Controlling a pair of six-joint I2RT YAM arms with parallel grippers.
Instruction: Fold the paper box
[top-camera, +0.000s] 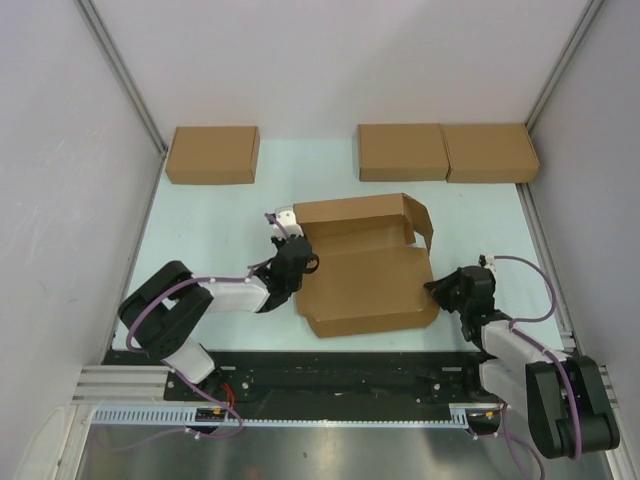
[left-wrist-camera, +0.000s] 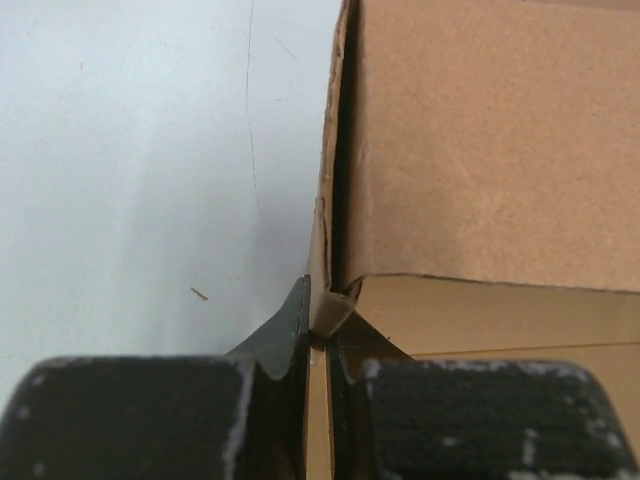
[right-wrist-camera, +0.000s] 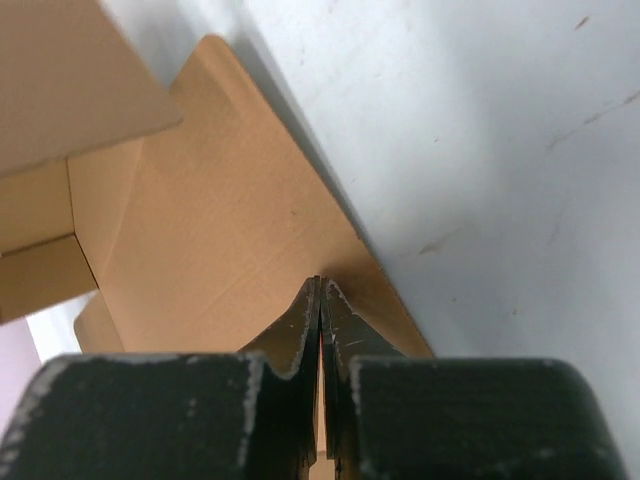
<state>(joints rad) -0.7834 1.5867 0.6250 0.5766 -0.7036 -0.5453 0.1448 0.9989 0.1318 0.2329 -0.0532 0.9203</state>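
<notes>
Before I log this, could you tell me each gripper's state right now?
Left gripper: closed on the box wall.
Right gripper: closed at the box edge; hold cannot be told.

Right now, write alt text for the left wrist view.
The left arm's two dark fingers pinch the upright side wall of the brown paper box near a corner. Pale table lies left of the wall.

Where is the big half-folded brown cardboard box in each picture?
Top external: the brown cardboard mailer box sits in the middle, on the pale table.
Left wrist: it fills the right half.
Right wrist: it spreads across left and centre.
Shared landmark: that pale table beside the box.
</notes>
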